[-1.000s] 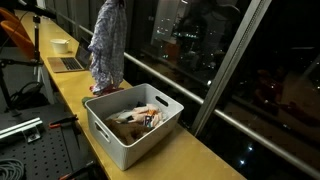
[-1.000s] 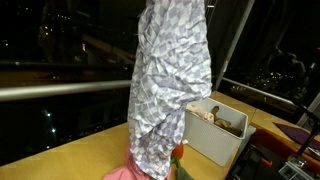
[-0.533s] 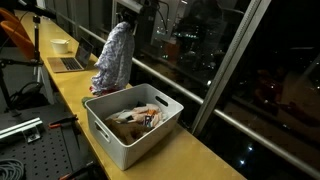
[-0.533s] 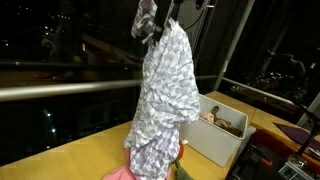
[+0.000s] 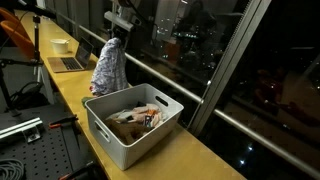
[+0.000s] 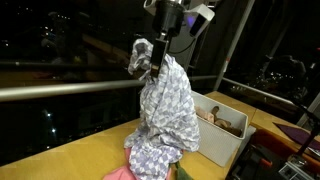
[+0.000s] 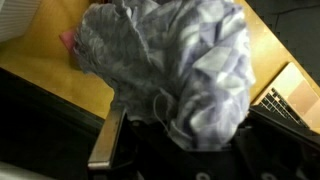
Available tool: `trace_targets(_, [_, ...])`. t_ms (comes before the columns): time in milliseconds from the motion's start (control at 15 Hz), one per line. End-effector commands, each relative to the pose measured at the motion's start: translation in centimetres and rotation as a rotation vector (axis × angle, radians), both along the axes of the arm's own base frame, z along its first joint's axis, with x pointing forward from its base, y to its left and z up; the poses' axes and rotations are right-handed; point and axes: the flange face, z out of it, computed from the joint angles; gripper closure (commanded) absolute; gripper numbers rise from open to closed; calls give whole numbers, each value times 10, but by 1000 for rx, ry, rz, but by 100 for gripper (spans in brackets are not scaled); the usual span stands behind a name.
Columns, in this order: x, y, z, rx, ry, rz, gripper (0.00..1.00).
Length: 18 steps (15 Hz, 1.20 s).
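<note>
The white bin [image 5: 100, 128] stands nearest on the wooden counter [image 5: 200, 155], full of jumbled items [image 5: 140, 115]. Just beyond the bin's far end hangs a grey-and-white patterned cloth [image 6: 170, 110]. The gripper [image 6: 160, 48] above it is clamped tight on a bunched top corner. The cloth's lower folds pile on the counter beside the bin and over a pink cloth [image 6: 118, 172]. Farther from the bin along the counter lie a laptop [image 5: 68, 63] and then a bowl [image 5: 61, 45].

Handling this well probably means a firm pinch on the bunch, since a thin fold could slip free. Any travel should be slow and straight, so the hanging fabric does not swing against the bin's rim or drag the pink cloth with it.

In the wrist view the patterned cloth fills the upper middle. Only one of the fingers [image 7: 107, 145] shows, and the pinch point itself is buried in fabric. How much of the pink cloth lies beneath is hidden. The bin's contents are too small to name, and the dark window behind shows city lights and reflections.
</note>
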Motion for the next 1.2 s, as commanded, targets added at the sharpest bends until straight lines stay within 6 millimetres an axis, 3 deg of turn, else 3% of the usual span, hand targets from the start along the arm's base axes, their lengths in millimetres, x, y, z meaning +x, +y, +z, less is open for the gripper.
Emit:
trace_targets(0, [-35,28,-13,-121,-50,59,100])
trace_targets(200, [-35,33,-47,-204,-70,82,100])
trace_targets(600, [0,18,-128,-277,-131,78,100])
trace_targets(867, [6,16,-151,-262,-121,69,100])
trace_targets(933, [5,17,-151,-260,-107,71,75])
trace_targets(1000, [3,18,-145,-258,-99,79,74])
trace_targets(1133, [-5,21,-125,-259,-87,87,60])
